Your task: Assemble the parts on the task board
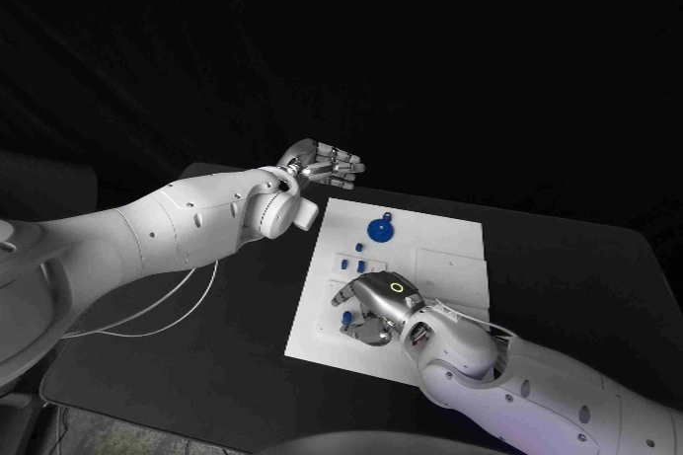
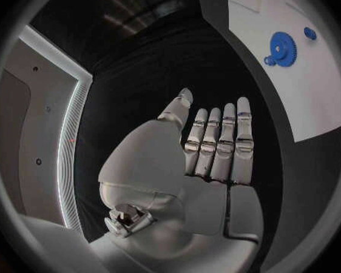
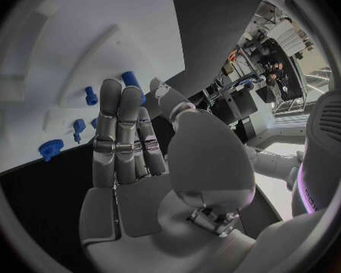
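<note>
Task board point(image 1: 427, 258), a white plate, lies in the middle of the black table point(image 1: 569, 267) with its long axis running near to far, tilted slightly to the right at the far end. A blue gear point(image 1: 380, 228) with a small tab lies flat near its far left corner, and a few small blue parts point(image 1: 356, 261) lie just near of the gear along the board's left side.

The right hand point(image 1: 373, 302) hovers over the near left part of the board, palm down, above another blue piece point(image 1: 348, 319); from the head view I cannot tell whether it touches anything. The right wrist view shows what the head view hides: its fingers point(image 3: 119, 133) are straight and held together, the thumb apart, nothing held, with small blue pegs point(image 3: 90, 95) on the white board beyond the fingertips.

The left hand point(image 1: 325, 166) is off the board, just past its far left corner. In the left wrist view its fingers point(image 2: 219, 139) are straight and side by side, holding nothing, with the gear point(image 2: 282, 47) well apart on the board's corner.
</note>
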You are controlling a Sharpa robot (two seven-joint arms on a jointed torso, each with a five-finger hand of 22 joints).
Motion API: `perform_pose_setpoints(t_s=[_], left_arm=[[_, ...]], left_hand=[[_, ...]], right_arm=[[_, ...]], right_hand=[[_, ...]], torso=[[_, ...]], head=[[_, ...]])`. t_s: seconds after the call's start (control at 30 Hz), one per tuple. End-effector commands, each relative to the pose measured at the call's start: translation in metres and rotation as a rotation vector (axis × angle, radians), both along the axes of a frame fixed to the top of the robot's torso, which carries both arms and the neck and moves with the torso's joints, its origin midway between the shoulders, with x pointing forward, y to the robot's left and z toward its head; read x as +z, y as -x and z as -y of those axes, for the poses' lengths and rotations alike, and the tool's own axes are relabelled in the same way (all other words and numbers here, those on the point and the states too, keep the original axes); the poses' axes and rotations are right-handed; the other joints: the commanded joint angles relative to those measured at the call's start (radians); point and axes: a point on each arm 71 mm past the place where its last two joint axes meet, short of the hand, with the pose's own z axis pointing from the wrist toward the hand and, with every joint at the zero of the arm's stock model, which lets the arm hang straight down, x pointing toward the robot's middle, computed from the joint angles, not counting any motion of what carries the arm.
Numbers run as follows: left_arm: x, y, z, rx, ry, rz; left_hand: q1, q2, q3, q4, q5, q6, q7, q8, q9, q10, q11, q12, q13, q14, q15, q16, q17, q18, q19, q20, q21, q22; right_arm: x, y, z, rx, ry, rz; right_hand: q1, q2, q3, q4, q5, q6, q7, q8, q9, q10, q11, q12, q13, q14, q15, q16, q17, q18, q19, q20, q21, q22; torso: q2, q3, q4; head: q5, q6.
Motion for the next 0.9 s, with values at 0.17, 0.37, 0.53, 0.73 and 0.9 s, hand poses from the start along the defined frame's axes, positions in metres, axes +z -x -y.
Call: perform_pose_setpoints(t_s=[0.17, 0.37, 0.53, 0.73, 0.9], left_arm=[[0.002, 0.001, -0.005, 0.002, 0.009, 0.022], [0.003, 0.001, -0.014, 0.019, 0.015, 0.039], [0.0, 0.003, -0.022, 0.021, 0.019, 0.038], [-0.002, 0.007, -0.031, 0.019, 0.026, 0.043], [-0.001, 0.013, -0.041, 0.024, 0.043, 0.044]], left_hand=[[-0.003, 0.005, -0.005, 0.001, -0.004, -0.013, 0.004, -0.003, -0.002, -0.003, 0.003, -0.001, -0.001, -0.001, 0.001, -0.001, -0.001, 0.018, 0.0, 0.003, -0.004, -0.001], [-0.003, 0.008, -0.003, 0.0, -0.004, -0.013, 0.002, -0.003, -0.002, 0.006, 0.0, -0.001, -0.001, 0.016, -0.004, 0.0, 0.0, 0.017, 0.006, -0.001, -0.001, 0.001], [-0.006, 0.012, -0.003, 0.003, -0.004, -0.014, 0.001, -0.003, -0.001, 0.041, -0.008, 0.001, 0.0, 0.039, -0.009, 0.002, 0.001, 0.016, 0.011, -0.006, 0.003, 0.002], [-0.014, 0.011, 0.007, 0.006, -0.005, -0.031, -0.004, -0.004, -0.002, 0.087, -0.021, 0.0, 0.0, 0.068, -0.019, 0.002, 0.001, 0.0, 0.018, -0.022, 0.007, 0.004], [-0.018, 0.009, 0.006, 0.009, -0.006, -0.024, -0.005, -0.003, -0.002, 0.081, -0.022, 0.0, -0.001, 0.073, -0.02, 0.002, 0.001, -0.001, 0.018, -0.022, 0.007, 0.004]], right_arm=[[0.022, -0.005, 0.02, -0.047, -0.158, 0.021], [0.043, -0.028, 0.062, -0.15, -0.243, -0.046], [0.056, -0.047, 0.1, -0.235, -0.291, -0.156], [0.054, -0.058, 0.143, -0.338, -0.27, -0.306], [0.046, -0.061, 0.187, -0.465, -0.157, -0.406]], right_hand=[[-0.049, 0.013, 0.0, 0.034, 0.037, 0.02, 0.006, 0.003, 0.0, 0.108, -0.029, 0.019, -0.001, 0.027, -0.014, 0.029, 0.011, -0.002, 0.042, -0.006, 0.03, 0.005], [-0.094, 0.028, 0.023, 0.053, 0.054, 0.067, -0.005, 0.006, 0.005, 0.229, -0.062, 0.025, 0.005, 0.038, -0.032, 0.045, 0.03, -0.025, 0.041, -0.025, 0.073, 0.017], [-0.096, 0.057, -0.005, 0.064, 0.075, 0.111, -0.027, 0.013, 0.018, 0.37, -0.112, 0.083, 0.033, 0.047, -0.061, 0.065, 0.051, -0.042, 0.044, -0.049, 0.112, 0.034], [-0.088, 0.085, -0.105, 0.051, 0.1, 0.122, -0.043, 0.011, 0.022, 0.29, -0.142, 0.421, 0.419, 0.046, -0.088, 0.117, 0.108, -0.086, 0.043, -0.086, 0.223, 0.079], [-0.137, 0.112, -0.052, 0.112, 0.089, 0.114, -0.047, 0.004, 0.046, 0.232, -0.148, 0.698, 0.757, 0.027, -0.085, 0.184, 0.188, -0.086, 0.043, -0.083, 0.249, 0.089]], torso=[[-0.002, -0.0012, -0.0063], [-0.007, 0.0029, -0.013], [-0.015, 0.0098, -0.0217], [-0.024, 0.015, -0.0305], [-0.033, 0.0212, -0.0358]], head=[[-0.043, 0.046], [-0.066, 0.06], [-0.109, 0.066], [-0.142, 0.062], [-0.16, 0.05]])
